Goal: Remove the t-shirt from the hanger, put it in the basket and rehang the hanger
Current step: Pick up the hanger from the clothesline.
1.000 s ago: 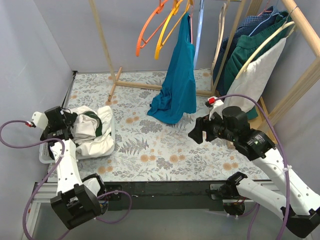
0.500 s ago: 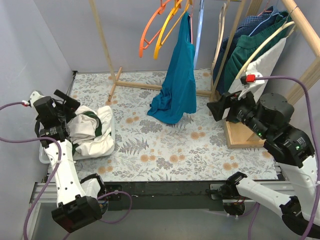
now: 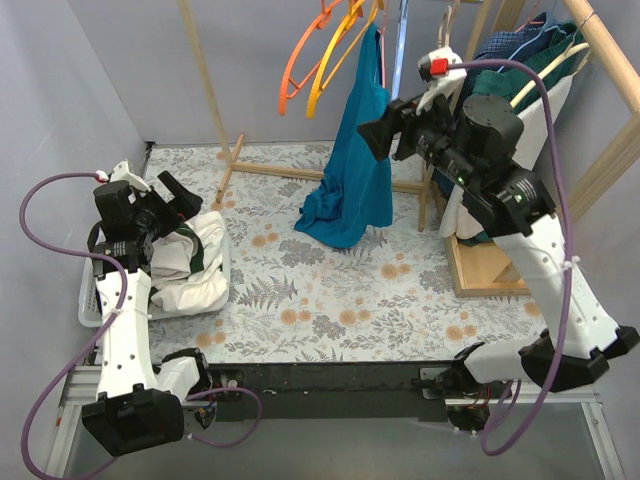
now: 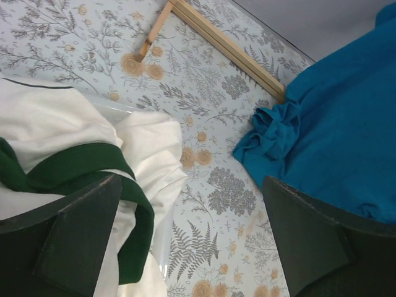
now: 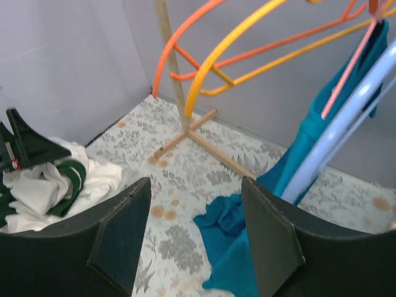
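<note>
A teal t-shirt (image 3: 365, 150) hangs from the rack, its lower end bunched on the floral table (image 3: 330, 215). In the right wrist view it (image 5: 244, 247) hangs beside a thin pink hanger (image 5: 350, 65) and a pale blue hanger (image 5: 339, 127). Which of the two carries it I cannot tell. My right gripper (image 3: 385, 130) is raised next to the shirt's upper part, open and empty (image 5: 195, 241). Over the white and green clothes stands my left gripper (image 3: 170, 195), wide open (image 4: 195, 241) and holding nothing. The shirt (image 4: 334, 124) lies ahead of it to the right.
Empty orange (image 3: 300, 60) and yellow (image 3: 335, 62) hangers hang left of the shirt. A wooden rack post (image 3: 205, 80) and base bar (image 4: 223, 46) stand behind. White and green clothes (image 3: 185, 265) are piled at the left. More garments (image 3: 500, 110) hang at the right.
My right arm has risen from low over the table's right side to beside the shirt's top, its jaws narrowing a little. My left gripper has lifted and turned toward the shirt.
</note>
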Robot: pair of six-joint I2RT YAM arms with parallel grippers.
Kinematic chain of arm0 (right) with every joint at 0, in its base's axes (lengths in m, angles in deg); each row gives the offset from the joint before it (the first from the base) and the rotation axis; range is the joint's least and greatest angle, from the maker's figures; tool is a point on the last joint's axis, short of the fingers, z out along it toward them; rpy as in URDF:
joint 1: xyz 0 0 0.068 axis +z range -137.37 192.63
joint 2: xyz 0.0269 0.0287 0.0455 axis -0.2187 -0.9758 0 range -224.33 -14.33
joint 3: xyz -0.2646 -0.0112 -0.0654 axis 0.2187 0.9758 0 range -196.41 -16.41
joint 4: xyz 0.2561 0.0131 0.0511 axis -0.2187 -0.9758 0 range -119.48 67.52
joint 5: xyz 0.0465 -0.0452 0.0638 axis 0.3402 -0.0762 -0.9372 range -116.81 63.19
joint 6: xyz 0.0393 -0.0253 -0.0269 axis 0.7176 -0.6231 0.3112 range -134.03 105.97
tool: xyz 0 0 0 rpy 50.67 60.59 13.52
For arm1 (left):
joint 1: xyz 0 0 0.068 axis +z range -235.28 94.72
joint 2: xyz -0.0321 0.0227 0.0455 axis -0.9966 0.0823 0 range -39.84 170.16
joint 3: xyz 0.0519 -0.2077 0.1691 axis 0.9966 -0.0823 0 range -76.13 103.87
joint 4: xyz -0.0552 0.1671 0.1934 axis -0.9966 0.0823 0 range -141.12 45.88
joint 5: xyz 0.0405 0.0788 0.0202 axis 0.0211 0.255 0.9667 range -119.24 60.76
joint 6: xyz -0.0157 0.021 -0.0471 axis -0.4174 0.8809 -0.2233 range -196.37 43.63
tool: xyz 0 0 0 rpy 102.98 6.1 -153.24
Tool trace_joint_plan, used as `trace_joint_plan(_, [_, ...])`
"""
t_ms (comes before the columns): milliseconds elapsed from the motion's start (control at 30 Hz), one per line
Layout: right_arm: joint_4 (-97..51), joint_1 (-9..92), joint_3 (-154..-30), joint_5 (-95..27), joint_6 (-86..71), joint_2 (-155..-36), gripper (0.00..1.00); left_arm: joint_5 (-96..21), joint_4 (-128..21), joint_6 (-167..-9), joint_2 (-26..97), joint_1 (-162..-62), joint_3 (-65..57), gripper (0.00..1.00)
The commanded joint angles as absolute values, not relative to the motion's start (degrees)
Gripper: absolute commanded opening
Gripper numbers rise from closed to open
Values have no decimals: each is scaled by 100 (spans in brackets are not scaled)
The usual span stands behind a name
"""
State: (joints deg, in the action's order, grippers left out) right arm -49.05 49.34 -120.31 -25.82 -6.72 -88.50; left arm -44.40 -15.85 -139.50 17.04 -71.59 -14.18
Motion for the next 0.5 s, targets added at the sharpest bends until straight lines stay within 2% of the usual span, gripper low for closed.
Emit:
trace_joint_plan(0, [-3962,4919,-13065,-2551,-560,-9483,67,-4874,-1754,-13789,1562,-7210,-1312,98])
trace_joint_plan(267, [-4049,4753,-14129,-1987,-322,-10660,67,-4972,-1816,-13737,1430,-7271,-1346,98])
trace_joint_plan(467, [-4059,4524,-14104,-1830,56,-10925,66,-4998,-1868,-13746,1369,-7438,-1399,98])
